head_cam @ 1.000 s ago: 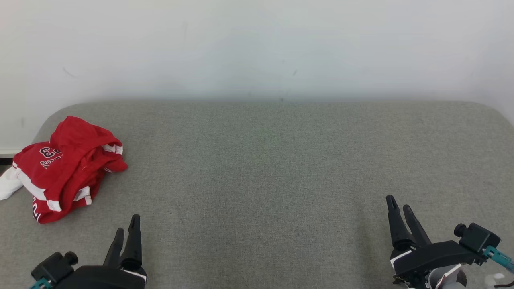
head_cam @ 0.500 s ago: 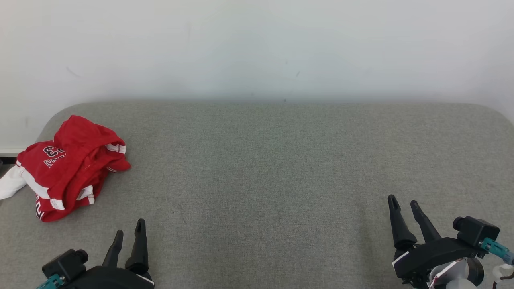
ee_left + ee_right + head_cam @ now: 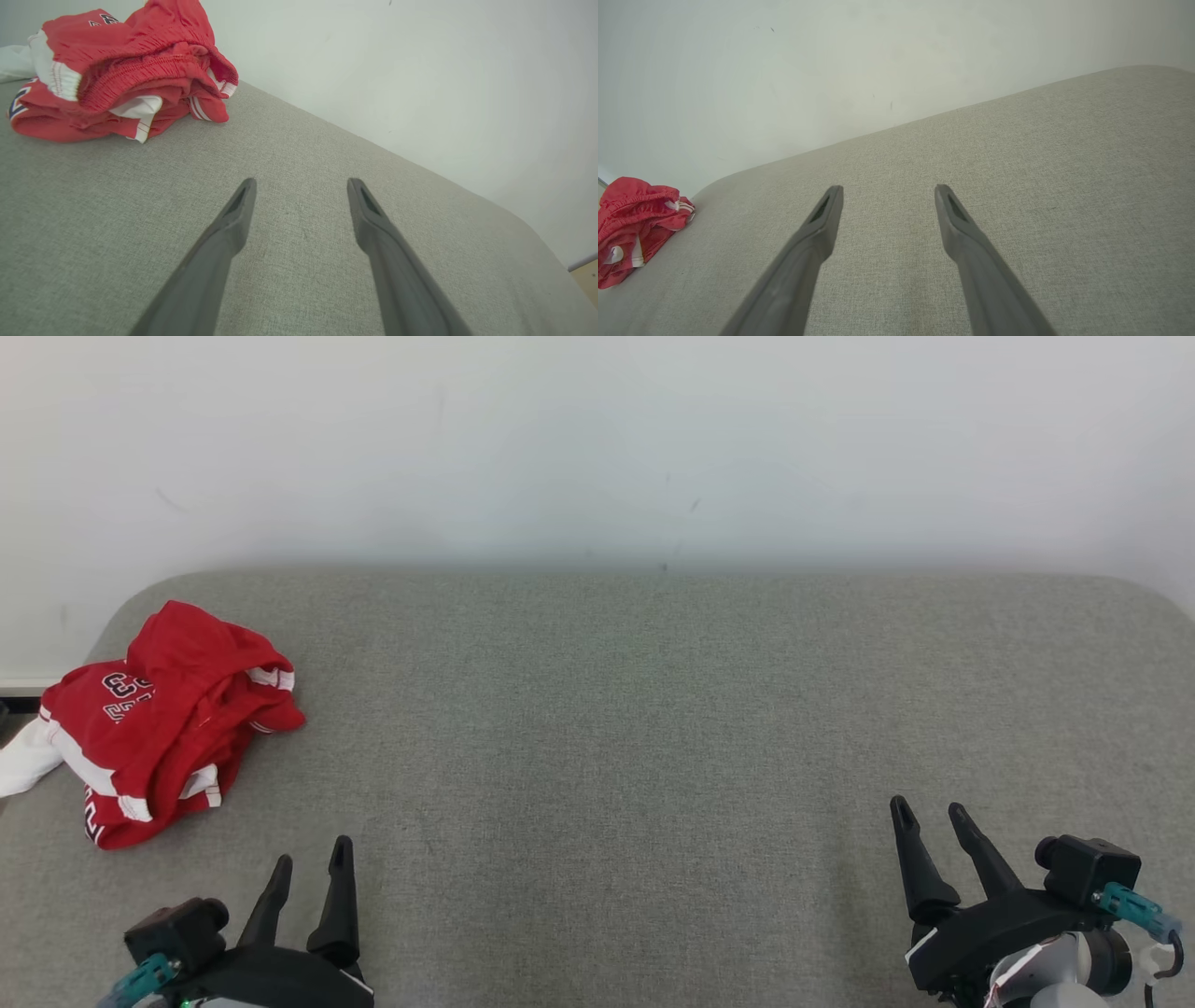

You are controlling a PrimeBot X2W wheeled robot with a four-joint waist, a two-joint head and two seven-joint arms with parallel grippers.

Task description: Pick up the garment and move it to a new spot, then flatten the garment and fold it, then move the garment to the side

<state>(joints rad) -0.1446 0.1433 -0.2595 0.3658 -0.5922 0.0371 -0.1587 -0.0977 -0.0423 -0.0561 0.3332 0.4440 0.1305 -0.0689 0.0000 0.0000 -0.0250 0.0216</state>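
Over the last second both arms have drifted a little in the head view. My left gripper [image 3: 313, 851] has slid rightward along the bottom edge. My right gripper [image 3: 927, 805] has rolled at the lower right, so its two fingers now show wider apart than before. The whole picture has also crept a touch to the right, so I put the garment's small shift down to the camera.

Both grippers stand wide apart at the tips and carry nothing. In each wrist view I look between two spread fingers at bare cloth underneath. Neither one touches anything but air above the grey padded surface [image 3: 607, 728].

Further out, the red garment [image 3: 159, 728] lies crumpled in a heap at the left of the head frame, near the surface's rounded far-left corner. It has white trim and a dark printed number. It sits up and to the left of my left gripper, and well apart from my right one. A white piece [image 3: 23, 765] trails off the frame's left edge; I cannot tell whether it belongs to the same garment.

As I read it, nothing is done yet. The pickup, the move to a new spot, the flattening, the fold and the set-aside all remain. The open middle looks like the obvious place to spread it.
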